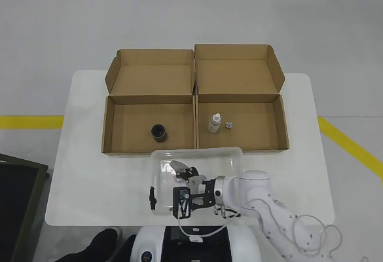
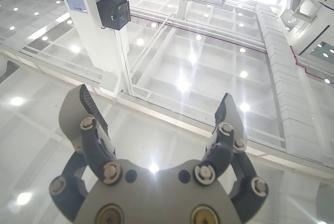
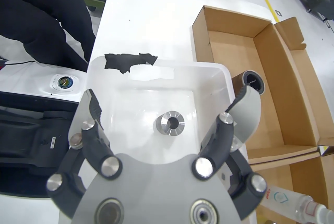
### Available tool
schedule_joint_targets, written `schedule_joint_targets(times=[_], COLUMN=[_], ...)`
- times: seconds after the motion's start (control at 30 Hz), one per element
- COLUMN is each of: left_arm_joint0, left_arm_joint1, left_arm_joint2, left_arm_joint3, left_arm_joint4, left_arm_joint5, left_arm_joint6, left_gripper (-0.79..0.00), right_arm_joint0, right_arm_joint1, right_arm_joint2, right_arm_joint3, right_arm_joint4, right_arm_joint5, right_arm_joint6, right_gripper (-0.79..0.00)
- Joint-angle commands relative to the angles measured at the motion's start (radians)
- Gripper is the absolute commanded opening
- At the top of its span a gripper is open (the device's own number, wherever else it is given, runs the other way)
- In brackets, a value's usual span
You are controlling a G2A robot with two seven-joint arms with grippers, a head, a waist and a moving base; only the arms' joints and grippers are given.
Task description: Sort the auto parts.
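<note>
Above the clear tub (image 3: 125, 105) on the bench (image 3: 146, 13), the right end effector (image 3: 169, 100) hangs spread wide over a silver sleeve (image 3: 170, 126) lying on the tub floor. Best to drop straight down, straddle its round sides evenly, and close firmly, since smooth metal may slip.

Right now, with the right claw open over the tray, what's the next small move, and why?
Probably lower the right claw straight down and close it on the metal bushing. The claw is open above the plastic tray, the bushing sits on the tray floor roughly between the fingers, and nothing is gripped yet.
</note>
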Motion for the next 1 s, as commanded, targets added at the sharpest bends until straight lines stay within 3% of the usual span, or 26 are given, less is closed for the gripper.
schedule_joint_targets(times=[0.0,0.2,0.43,0.8,0.97], left_arm_joint0=[0.000,0.000,0.000,0.000,0.000], left_arm_joint1=[0.000,0.000,0.000,0.000,0.000], left_arm_joint2=[0.000,0.000,0.000,0.000,0.000], left_arm_joint3=[0.000,0.000,0.000,0.000,0.000], left_arm_joint4=[0.000,0.000,0.000,0.000,0.000], left_arm_joint5=[0.000,0.000,0.000,0.000,0.000], left_arm_joint6=[0.000,0.000,0.000,0.000,0.000], left_gripper=[0.000,0.000,0.000,0.000,0.000], right_arm_joint0=[-0.001,0.015,0.044,0.089,0.108], right_arm_joint1=[0.002,0.002,-0.002,-0.010,-0.015], right_arm_joint2=[-0.003,-0.022,-0.043,-0.070,-0.085], right_arm_joint3=[0.018,0.082,0.148,0.228,0.258], right_arm_joint4=[-0.011,-0.022,-0.012,0.014,0.023], right_arm_joint5=[0.008,0.037,0.065,0.108,0.121], right_arm_joint6=[-0.004,-0.009,-0.003,0.007,0.008], right_gripper=[0.000,0.000,-0.215,-0.311,-0.403])
